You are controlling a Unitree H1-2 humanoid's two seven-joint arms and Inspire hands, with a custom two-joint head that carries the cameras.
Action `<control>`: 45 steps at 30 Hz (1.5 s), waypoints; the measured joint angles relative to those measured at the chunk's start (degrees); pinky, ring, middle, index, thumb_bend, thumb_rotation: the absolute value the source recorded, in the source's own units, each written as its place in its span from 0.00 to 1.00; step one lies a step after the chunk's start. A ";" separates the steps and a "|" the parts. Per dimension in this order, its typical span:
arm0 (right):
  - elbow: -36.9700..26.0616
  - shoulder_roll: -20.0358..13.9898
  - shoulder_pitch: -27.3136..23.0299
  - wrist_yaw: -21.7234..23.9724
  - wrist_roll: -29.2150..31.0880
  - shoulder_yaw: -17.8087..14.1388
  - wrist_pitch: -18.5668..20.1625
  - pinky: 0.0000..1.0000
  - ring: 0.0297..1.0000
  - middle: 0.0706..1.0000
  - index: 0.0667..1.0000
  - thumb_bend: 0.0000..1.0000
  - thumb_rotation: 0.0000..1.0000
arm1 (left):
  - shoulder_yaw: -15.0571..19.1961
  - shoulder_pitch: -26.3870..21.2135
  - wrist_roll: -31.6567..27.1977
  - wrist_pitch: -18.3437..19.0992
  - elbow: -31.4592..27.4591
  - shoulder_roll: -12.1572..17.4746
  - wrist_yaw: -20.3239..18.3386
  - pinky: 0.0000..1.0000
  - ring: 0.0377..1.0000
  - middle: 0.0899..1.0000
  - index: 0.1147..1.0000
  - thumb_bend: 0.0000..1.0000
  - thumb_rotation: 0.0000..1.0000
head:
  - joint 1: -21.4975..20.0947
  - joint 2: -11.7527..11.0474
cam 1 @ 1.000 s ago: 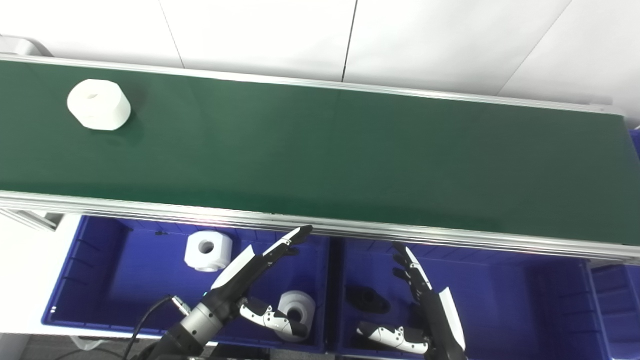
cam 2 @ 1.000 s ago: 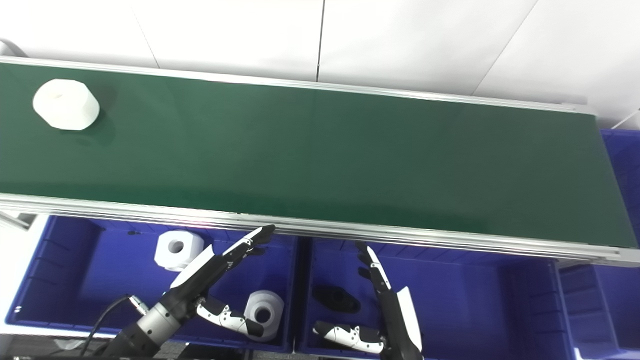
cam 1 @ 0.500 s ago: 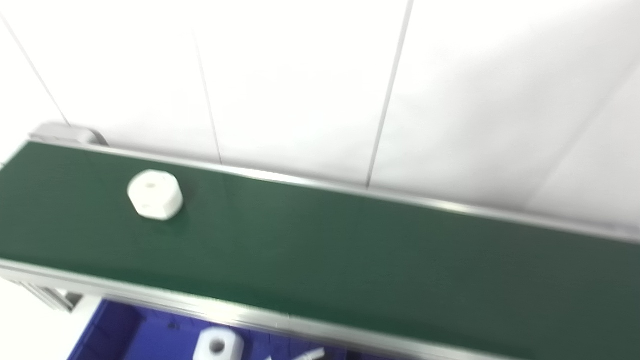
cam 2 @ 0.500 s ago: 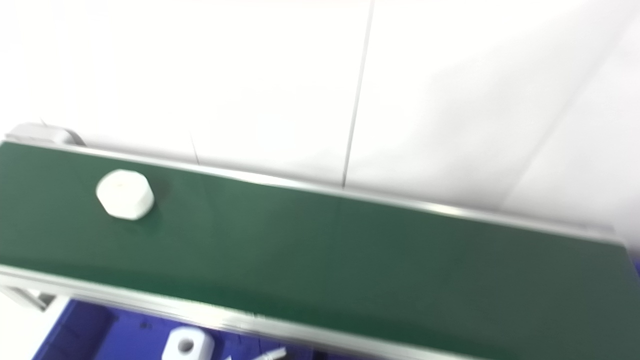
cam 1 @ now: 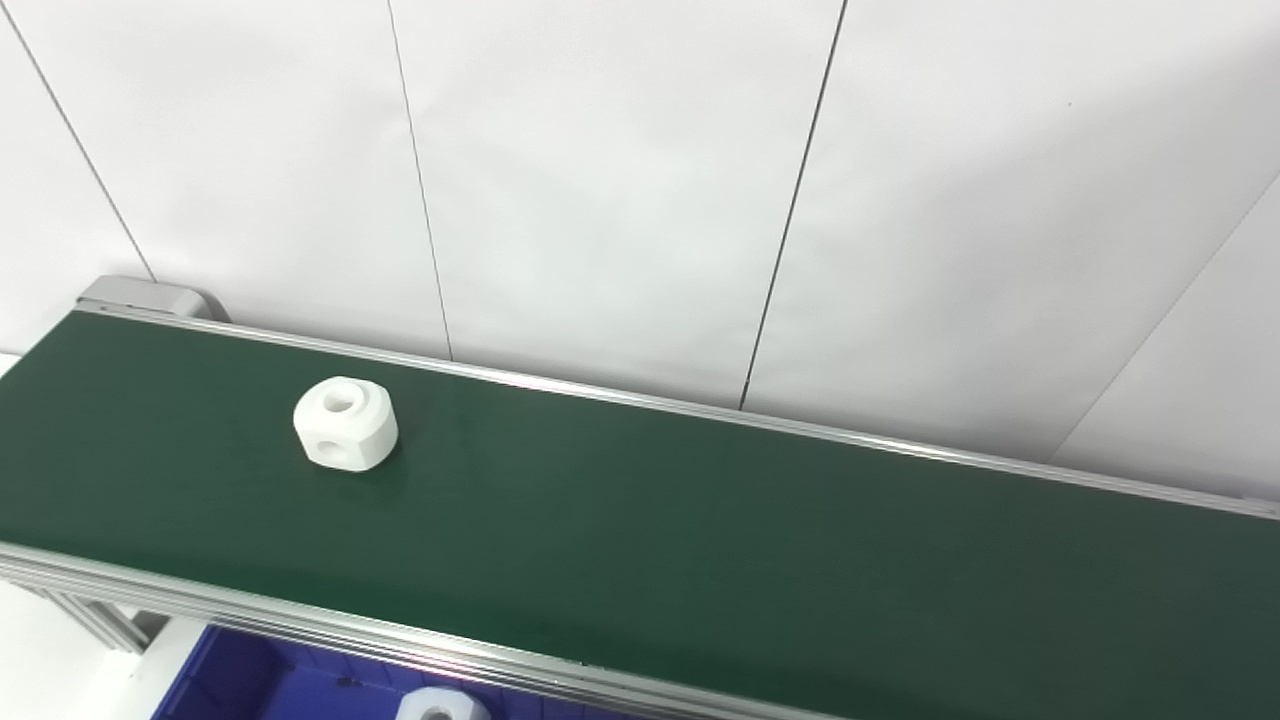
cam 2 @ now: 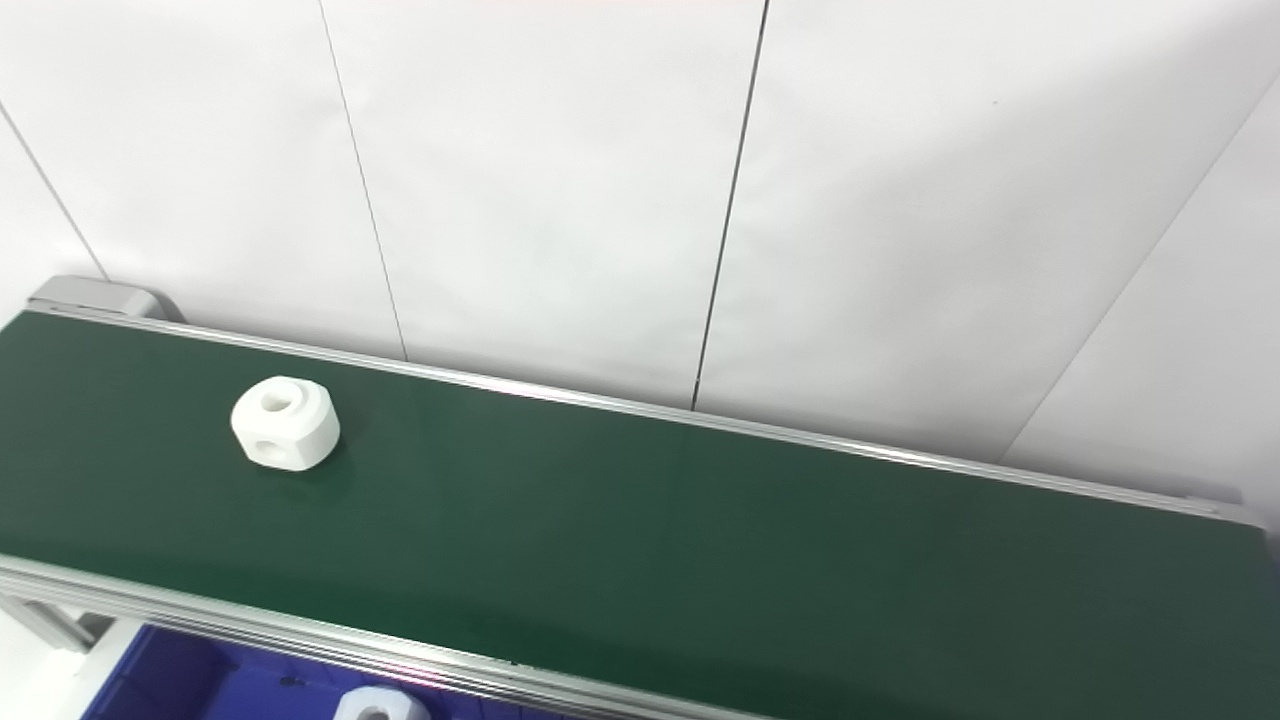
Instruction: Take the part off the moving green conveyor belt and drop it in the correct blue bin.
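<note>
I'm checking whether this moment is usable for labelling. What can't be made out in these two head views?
- Both hands: out of frame in both views.
- Blue bin: only a corner shows in both; conveyor frame and bottom edge hide the rest.
- White part in the bin: cut by the bottom edge.
- White part on the belt: far side unseen.

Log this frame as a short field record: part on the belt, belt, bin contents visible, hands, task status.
part: white part, holes on top and side, resting on the belt's left portion
belt: green conveyor belt, nothing else on it
bin: only a corner of the blue bin shows at bottom left, below the belt's near rail
bin contents: top of one white piece visible at the bottom edge
hands: neither in view
task status: part not yet picked
</note>
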 measured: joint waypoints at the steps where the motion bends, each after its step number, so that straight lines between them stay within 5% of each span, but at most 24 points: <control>1: 0.16 -0.18 -0.08 -0.10 0.09 0.11 0.00 0.93 0.98 0.99 0.98 0.90 0.36 | 0.00 -0.03 0.00 0.00 0.02 -0.02 0.02 0.77 0.85 0.90 0.86 0.83 0.30 | 0.00 0.00; 12: 1.07 0.46 -1.38 -0.71 0.65 0.66 0.00 0.92 0.97 0.99 0.97 0.90 0.36 | -0.62 -0.25 -1.36 -0.05 -2.25 1.79 2.45 0.69 0.78 0.82 0.78 0.85 0.25 | -2.11 -0.18; 18: 1.03 0.55 -1.32 -0.70 0.67 0.70 0.00 0.88 0.94 0.97 0.96 0.89 0.36 | 0.00 3.37 -2.31 -0.20 -12.88 1.64 11.65 0.64 0.73 0.76 0.72 0.86 0.21 | -1.93 0.53; 25: 0.92 0.22 -1.68 -0.70 0.73 0.59 -0.01 0.87 0.94 0.97 0.96 0.89 0.36 | 2.68 3.14 -1.05 -0.33 -21.83 2.05 16.15 0.63 0.72 0.76 0.73 0.86 0.23 | -2.46 2.98; 31: 0.84 0.32 -2.22 -0.72 0.63 0.96 0.00 0.88 0.94 0.95 0.95 0.89 0.36 | 7.18 -3.25 0.56 -0.34 -22.82 2.07 17.89 0.75 0.82 0.85 0.82 0.87 0.30 | -6.50 6.85; 38: 0.05 0.85 -2.32 -0.73 0.64 0.90 -0.01 0.83 0.90 0.93 0.93 0.90 0.35 | 13.84 -9.77 -2.67 -0.11 -22.45 3.82 11.23 0.87 0.92 0.92 0.90 0.82 0.31 | -10.28 10.90; 45: -2.53 1.12 -2.16 -0.66 -0.33 0.30 -0.03 0.89 0.93 0.95 0.94 0.86 0.38 | 17.82 -16.34 -2.27 10.47 -22.54 5.20 2.57 0.93 0.99 1.00 0.96 0.79 0.25 | -8.53 14.59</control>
